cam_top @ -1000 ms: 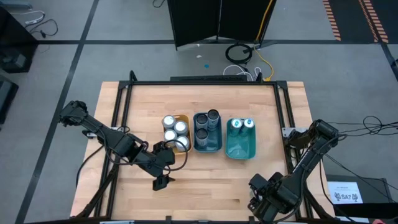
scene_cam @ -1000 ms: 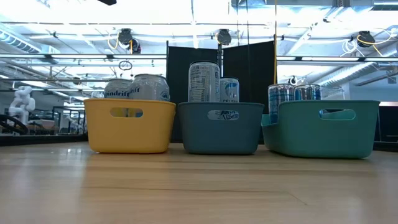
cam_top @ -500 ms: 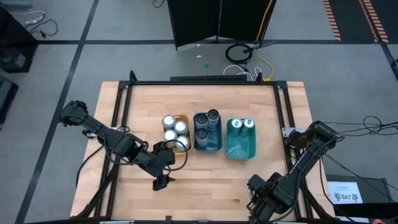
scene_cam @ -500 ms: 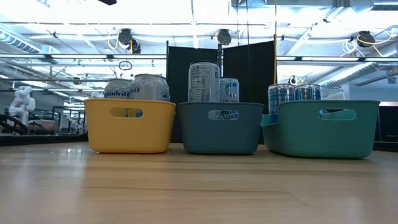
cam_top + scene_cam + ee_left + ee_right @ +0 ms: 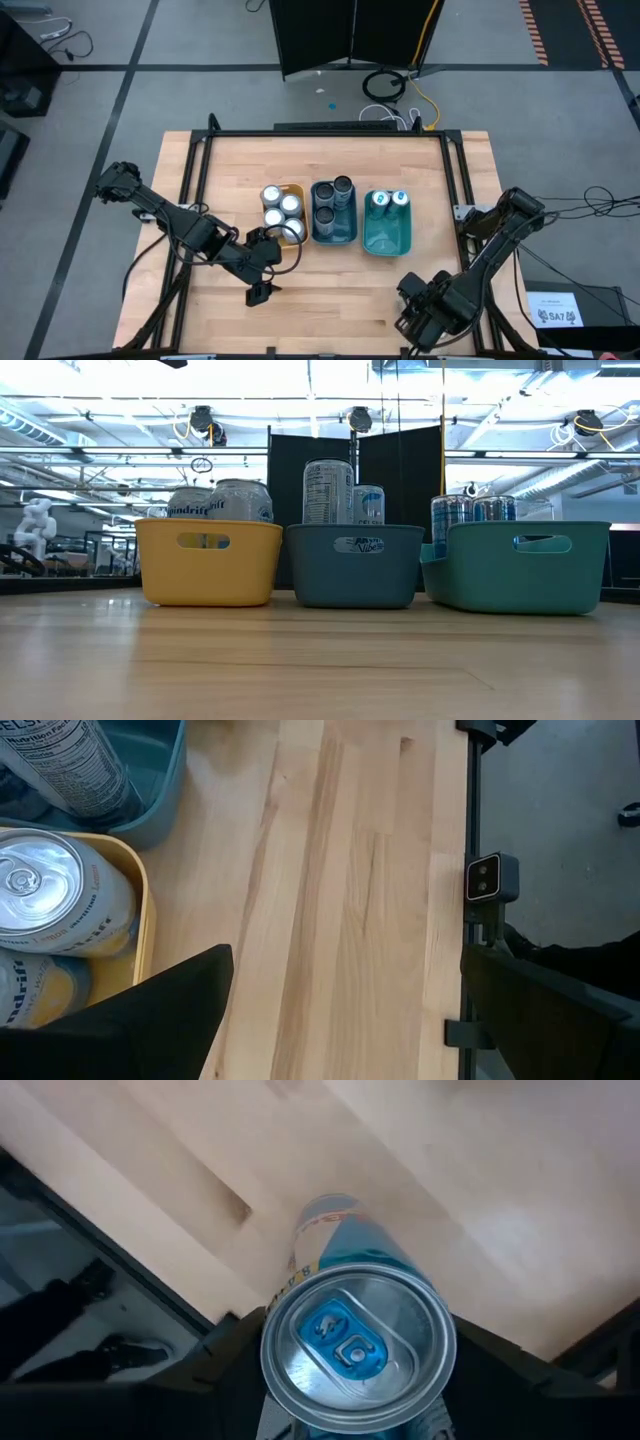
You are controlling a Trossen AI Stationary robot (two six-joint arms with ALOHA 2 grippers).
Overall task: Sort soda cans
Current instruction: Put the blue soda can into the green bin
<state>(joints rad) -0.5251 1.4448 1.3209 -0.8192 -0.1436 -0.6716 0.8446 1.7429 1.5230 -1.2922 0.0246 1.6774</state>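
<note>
Here, yellow tray [image 5: 296, 190] holds silver cans [image 5: 272, 196]; right hand [image 5: 355, 1380] grips a blue-tabbed can [image 5: 357, 1348].

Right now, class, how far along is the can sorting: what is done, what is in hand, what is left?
Done: silver cans fill the yellow tray, dark cans the blue tray, two blue-topped cans the teal tray. In hand: the right tool grips another blue-topped can at the table's near edge. Left: placing it and what stands beside it, probably in the teal tray. The left tool waits open.

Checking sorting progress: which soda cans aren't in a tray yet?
The blue-marked can between the right gripper's fingers, near the table's front right corner; at least one more can stands beside it, outside the trays.
</note>
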